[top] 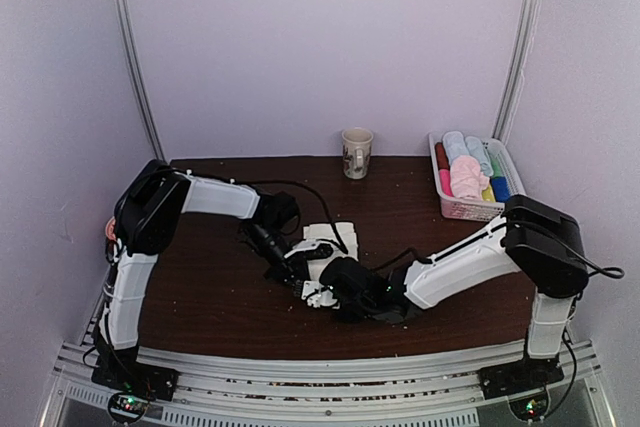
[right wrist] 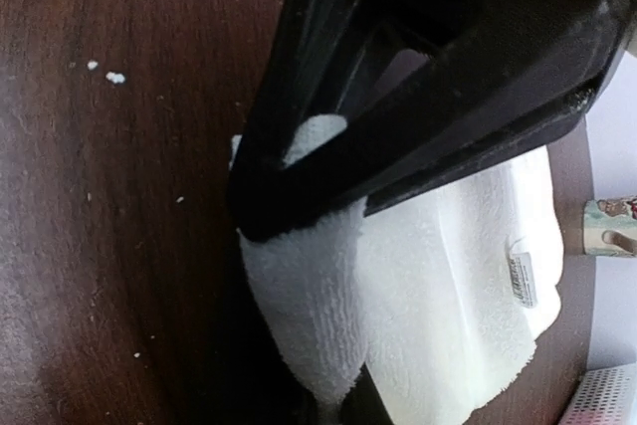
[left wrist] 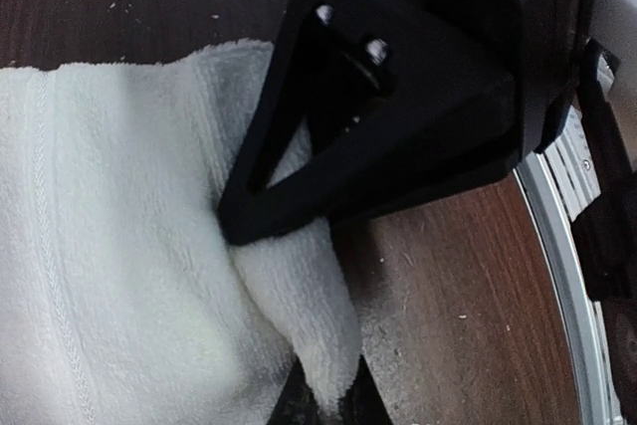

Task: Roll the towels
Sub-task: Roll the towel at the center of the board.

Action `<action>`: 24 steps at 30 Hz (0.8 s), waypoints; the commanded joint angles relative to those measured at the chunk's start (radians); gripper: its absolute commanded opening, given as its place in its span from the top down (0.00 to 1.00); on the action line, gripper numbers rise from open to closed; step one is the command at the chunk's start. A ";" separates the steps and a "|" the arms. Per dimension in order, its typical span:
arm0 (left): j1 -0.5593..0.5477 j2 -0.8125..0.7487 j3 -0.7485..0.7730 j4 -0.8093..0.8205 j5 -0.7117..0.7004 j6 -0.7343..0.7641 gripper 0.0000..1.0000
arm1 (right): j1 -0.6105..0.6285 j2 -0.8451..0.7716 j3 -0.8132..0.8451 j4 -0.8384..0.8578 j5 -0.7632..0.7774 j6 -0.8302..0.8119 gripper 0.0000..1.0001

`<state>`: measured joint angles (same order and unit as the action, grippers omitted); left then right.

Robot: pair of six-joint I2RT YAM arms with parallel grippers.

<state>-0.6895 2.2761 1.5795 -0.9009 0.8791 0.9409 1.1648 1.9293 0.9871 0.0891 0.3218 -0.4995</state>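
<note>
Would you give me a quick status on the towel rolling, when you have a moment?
Left gripper shut on cream-white towel. Right gripper shut on same towel. Towel not yet rolled. Mug and basket far back, clear of it.

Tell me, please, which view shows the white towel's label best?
The right wrist view: the label lies in plain sight on the towel, its print unreadable. The left wrist view shows towel but no label; in the top view the arms hide most of the towel.
</note>
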 commanded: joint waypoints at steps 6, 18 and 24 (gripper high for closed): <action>0.007 -0.102 -0.104 0.109 -0.126 -0.059 0.55 | -0.039 0.035 0.068 -0.280 -0.318 0.121 1.00; 0.063 -0.392 -0.359 0.404 -0.176 -0.109 0.17 | -0.067 0.071 0.222 -0.536 -0.521 0.191 1.00; 0.067 -0.574 -0.650 0.739 -0.349 -0.104 0.15 | -0.107 0.110 0.284 -0.617 -0.592 0.229 1.00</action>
<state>-0.6247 1.7924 1.0729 -0.4294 0.6559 0.8345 1.0805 1.9732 1.2602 -0.3531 -0.1562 -0.3145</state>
